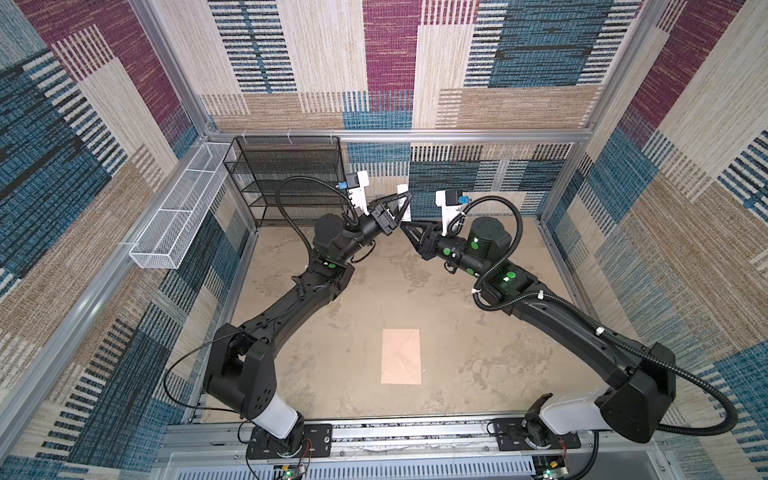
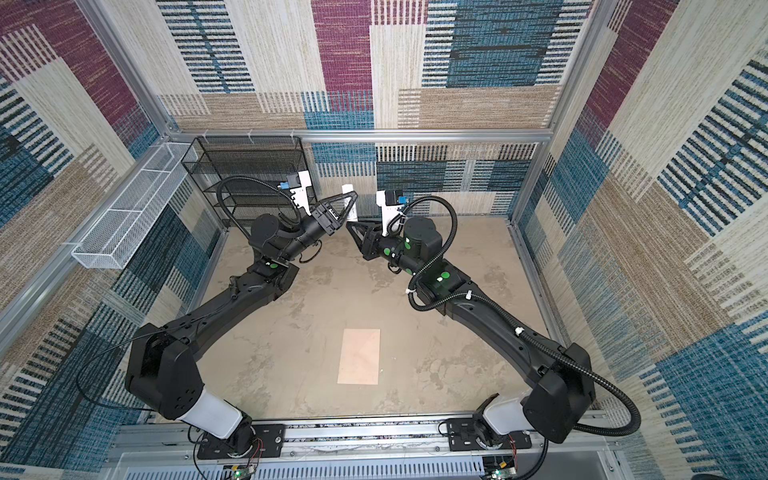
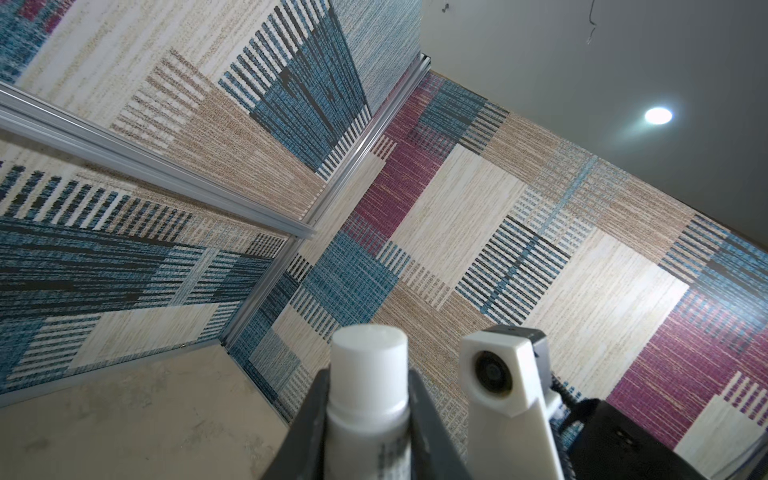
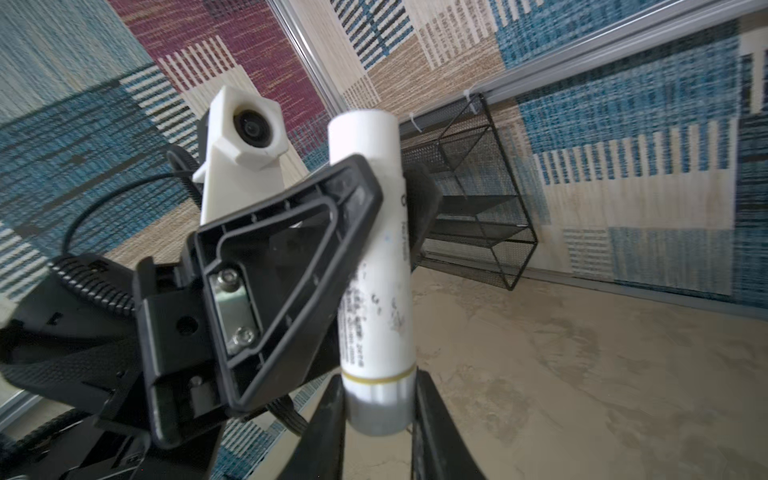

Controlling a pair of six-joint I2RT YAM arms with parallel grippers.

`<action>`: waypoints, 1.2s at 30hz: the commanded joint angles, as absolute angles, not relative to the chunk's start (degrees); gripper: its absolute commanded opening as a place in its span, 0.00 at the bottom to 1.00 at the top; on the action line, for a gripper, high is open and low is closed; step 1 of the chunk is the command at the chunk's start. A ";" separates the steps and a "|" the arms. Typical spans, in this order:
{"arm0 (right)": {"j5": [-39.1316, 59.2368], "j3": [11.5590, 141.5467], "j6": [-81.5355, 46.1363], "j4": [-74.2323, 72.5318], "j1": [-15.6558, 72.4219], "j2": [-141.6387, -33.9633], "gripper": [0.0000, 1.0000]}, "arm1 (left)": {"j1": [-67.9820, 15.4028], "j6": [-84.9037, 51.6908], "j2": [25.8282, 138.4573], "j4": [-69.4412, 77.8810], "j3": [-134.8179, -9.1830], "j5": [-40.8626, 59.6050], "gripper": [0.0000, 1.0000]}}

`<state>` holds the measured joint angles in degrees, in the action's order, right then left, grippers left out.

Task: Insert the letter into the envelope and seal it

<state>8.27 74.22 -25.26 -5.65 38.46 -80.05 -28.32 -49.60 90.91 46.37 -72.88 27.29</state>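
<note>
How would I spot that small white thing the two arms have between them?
Look right of the black mesh shelf, where both arms meet above the table. The white tube stands there, left gripper near its cap, right gripper on its grey base. Unlike the flat peach envelope, it is round and held aloft.

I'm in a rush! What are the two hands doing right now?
Left hand: closed on the tube.
Right hand: closed on the tube's grey end.
</note>
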 commanded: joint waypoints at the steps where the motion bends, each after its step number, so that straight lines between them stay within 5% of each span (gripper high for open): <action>1: -8.80 77.25 -17.08 -11.78 40.93 -79.93 0.19 | -29.78 -46.11 90.73 39.12 -72.12 33.70 0.00; 11: -26.37 83.38 -1.61 -7.32 49.90 -83.11 0.17 | -30.13 -45.35 90.94 38.95 -71.65 31.56 0.00; 16: -25.73 82.23 0.66 -7.18 50.89 -83.39 0.25 | -30.02 -45.09 91.00 39.29 -71.87 30.47 0.00; 24: -13.36 71.33 -3.93 -11.37 49.51 -77.55 0.57 | -27.53 -47.63 91.46 41.40 -75.27 31.55 0.00; 36: 26.73 57.28 -28.28 -29.06 33.07 -72.08 0.54 | -23.11 -66.41 95.99 60.24 -77.55 41.12 0.00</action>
